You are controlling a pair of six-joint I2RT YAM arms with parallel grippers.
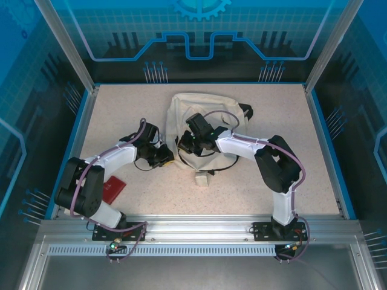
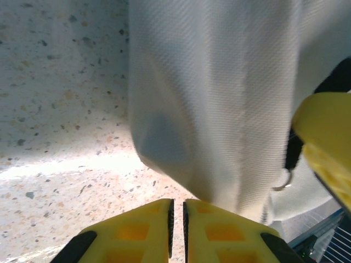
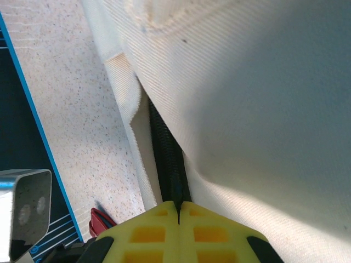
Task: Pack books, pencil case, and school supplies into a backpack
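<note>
One speckled table (image 1: 272, 181) carries everything, and on it lies one backpack (image 1: 181, 112), cream-white and slumped at the middle toward the far side, with one dark strap (image 1: 246, 110) showing at its right shoulder. What is inside the bag cannot be seen, as its cloth covers the opening. Two arms reach in from the near edge, and their heads meet at the bag's near left corner. The left gripper (image 2: 177, 204) sits at the bag's left edge just above the table. Its yellow jaws stand slightly apart, with the table showing between them, and a fold of cream cloth hangs right at their tips. Whether any cloth is pinched cannot be told. The right gripper (image 3: 178, 205) is pressed to the bag's front, its jaws fully together. One black zip line (image 3: 167, 159) runs straight down into the seam between them, though a grip on it cannot be made out. One flat red item (image 1: 113, 188) lies on the table under the left arm, well apart from the bag. One small beige tag (image 1: 202, 179) rests on the table just in front of the bag. One small metal ring (image 2: 282, 183) hangs against the cloth near the left gripper.
</note>
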